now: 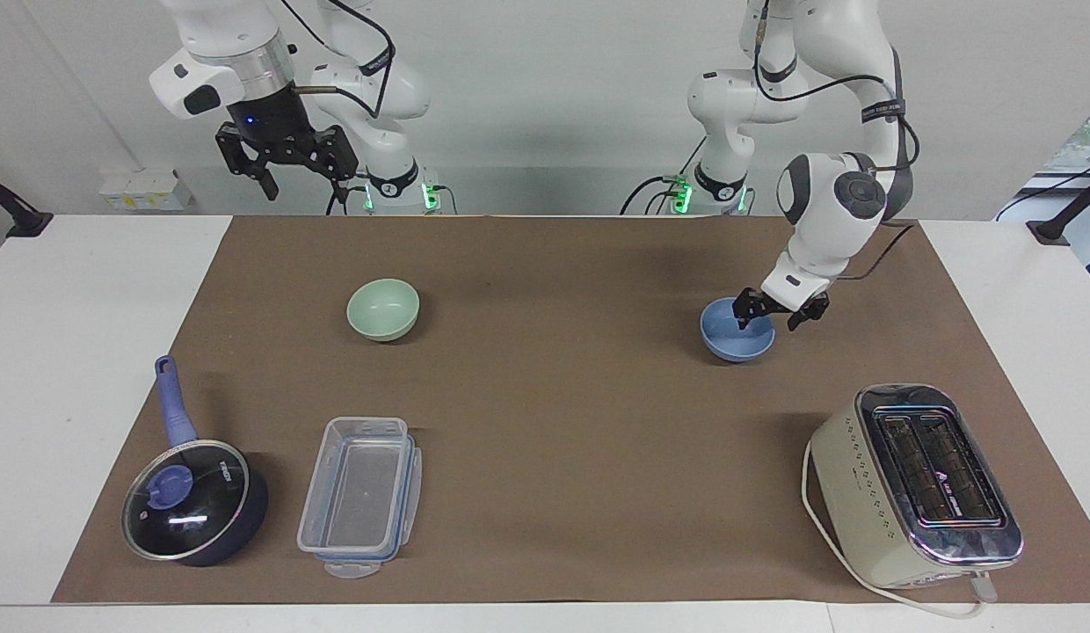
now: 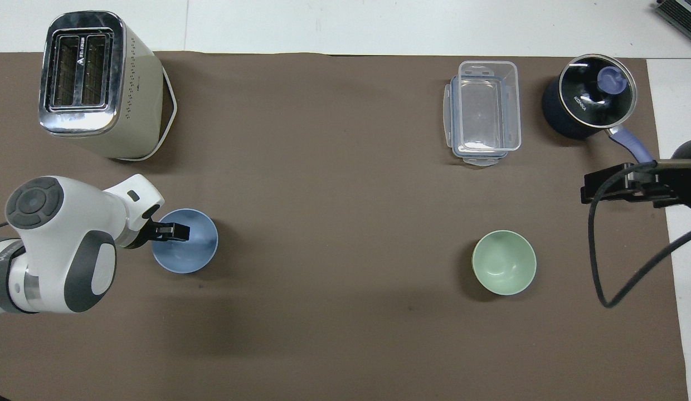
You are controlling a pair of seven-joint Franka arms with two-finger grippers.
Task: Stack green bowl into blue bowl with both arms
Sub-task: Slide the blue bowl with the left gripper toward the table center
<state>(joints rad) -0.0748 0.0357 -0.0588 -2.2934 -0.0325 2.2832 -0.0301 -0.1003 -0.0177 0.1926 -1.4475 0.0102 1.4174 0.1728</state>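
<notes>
The blue bowl [image 1: 735,341] [image 2: 190,252] stands upright on the brown mat toward the left arm's end of the table. My left gripper [image 1: 772,318] [image 2: 176,231] is open and low at that bowl's rim, on the side toward the left arm's end. One finger reaches over the bowl's inside, the other hangs outside the wall. The green bowl [image 1: 383,309] [image 2: 504,262] sits upright and alone toward the right arm's end. My right gripper [image 1: 301,180] [image 2: 589,189] hangs open and high, well apart from the green bowl, and waits.
A cream toaster [image 1: 914,483] [image 2: 95,83] stands farther from the robots than the blue bowl. A clear plastic container [image 1: 360,497] [image 2: 485,111] and a dark lidded pot [image 1: 193,501] [image 2: 588,97] with a blue handle lie farther out than the green bowl.
</notes>
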